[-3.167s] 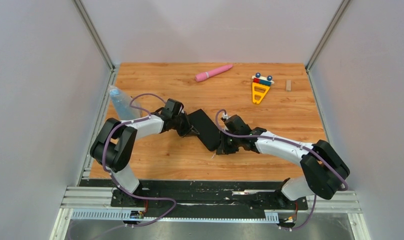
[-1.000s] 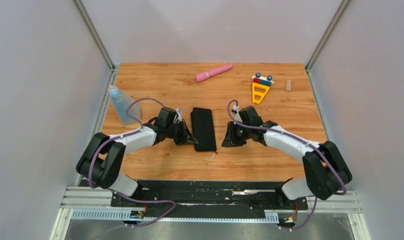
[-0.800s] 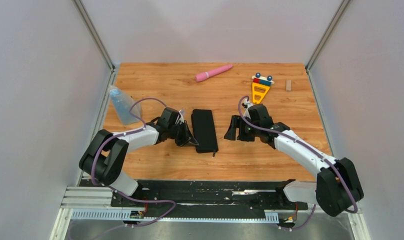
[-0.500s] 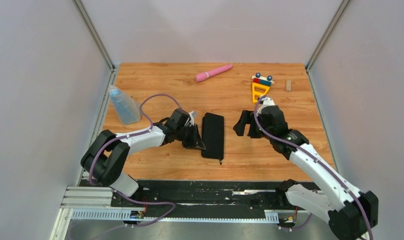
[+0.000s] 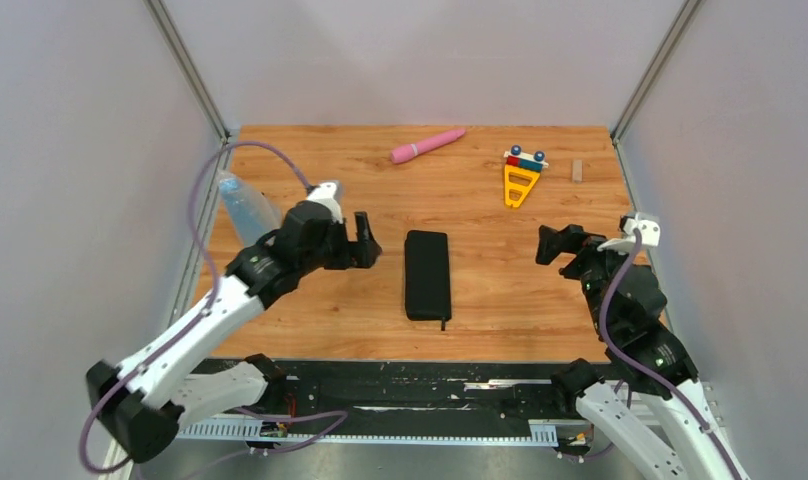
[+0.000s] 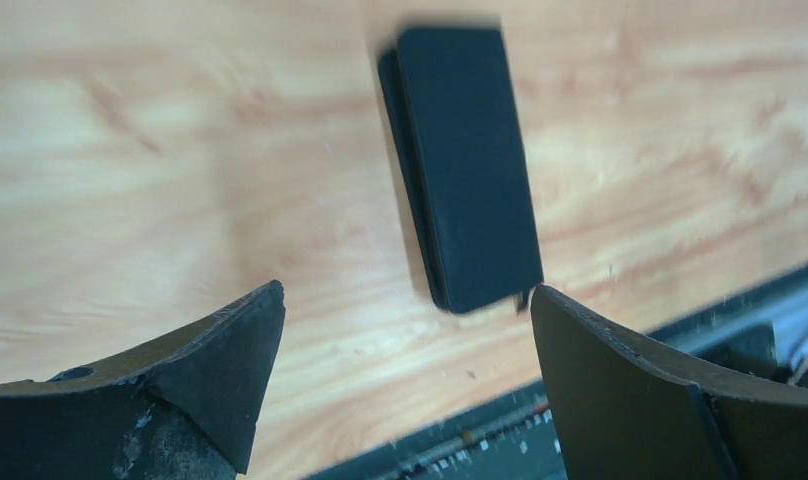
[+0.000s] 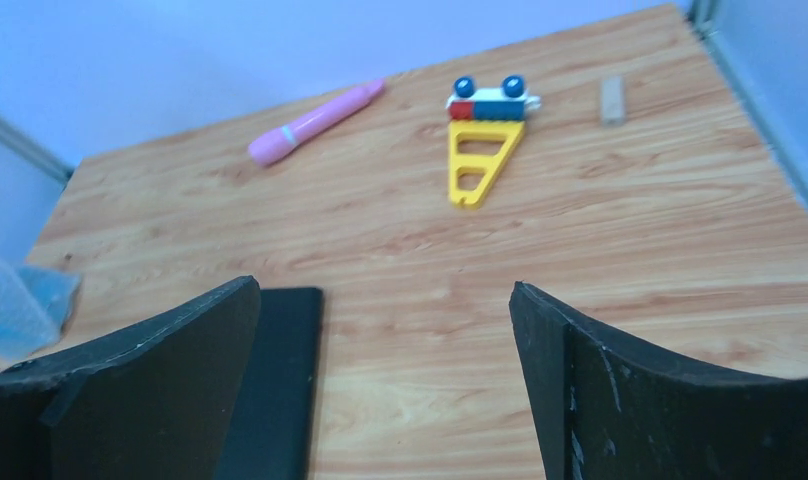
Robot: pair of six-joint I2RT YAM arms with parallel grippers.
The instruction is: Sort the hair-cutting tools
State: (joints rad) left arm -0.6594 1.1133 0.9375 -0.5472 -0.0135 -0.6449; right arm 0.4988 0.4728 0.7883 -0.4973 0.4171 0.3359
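Left hand (image 5: 368,243) is held at centre left of the top view, jaws spread wide, nothing gripped. Right hand (image 5: 555,245) is held at centre right, likewise wide open and empty. Black zip case (image 5: 427,274) is laid flat on the counter (image 5: 500,310) between them, touched by neither. Pink wand (image 5: 427,145) is noted at upper centre, yellow toy (image 5: 520,178) at upper right. Scissors and combs cannot be made out in any view.
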